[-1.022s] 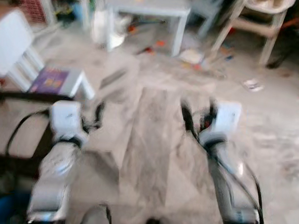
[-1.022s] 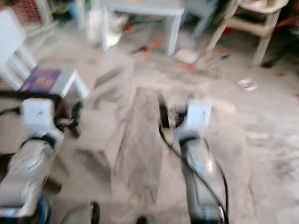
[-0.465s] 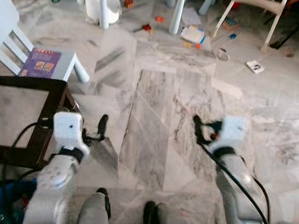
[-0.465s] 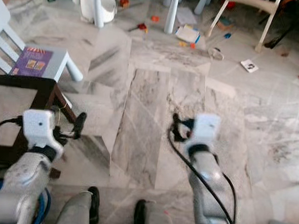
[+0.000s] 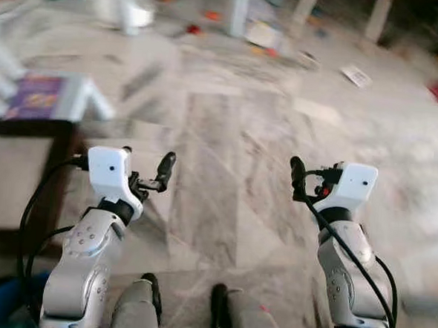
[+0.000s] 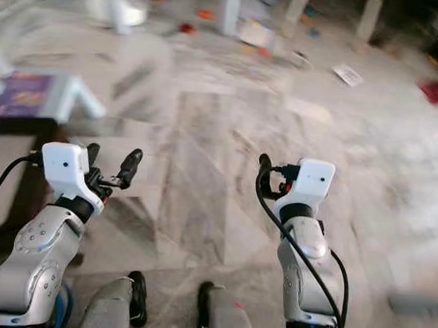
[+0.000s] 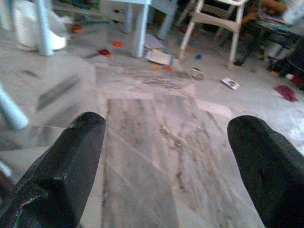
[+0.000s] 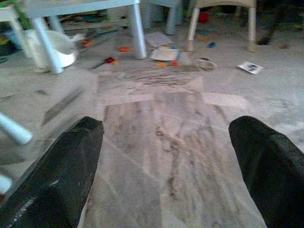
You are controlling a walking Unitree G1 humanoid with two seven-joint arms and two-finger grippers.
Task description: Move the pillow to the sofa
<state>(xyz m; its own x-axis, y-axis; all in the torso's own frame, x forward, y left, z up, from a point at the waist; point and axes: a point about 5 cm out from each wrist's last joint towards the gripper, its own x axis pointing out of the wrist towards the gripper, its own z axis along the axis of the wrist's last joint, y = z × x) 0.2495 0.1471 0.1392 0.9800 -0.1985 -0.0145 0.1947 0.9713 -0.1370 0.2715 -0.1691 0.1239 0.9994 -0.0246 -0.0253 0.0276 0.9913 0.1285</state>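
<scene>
Head views: both arms reach forward over the marble floor (image 5: 225,179), left claw (image 5: 148,173) at 9 o'clock, right claw (image 5: 298,176) at 3 o'clock. A dark worktop (image 5: 25,167) sits further toward 9.

Left wrist view: black fingers (image 7: 61,166) spread wide, gripping nothing.

Right wrist view: fingers (image 8: 61,171) equally wide apart, empty. The pillow cannot be made out.

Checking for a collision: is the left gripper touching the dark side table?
Apart. In the left eye view the left gripper hangs over bare marble floor, clear of the dark table's edge.
</scene>
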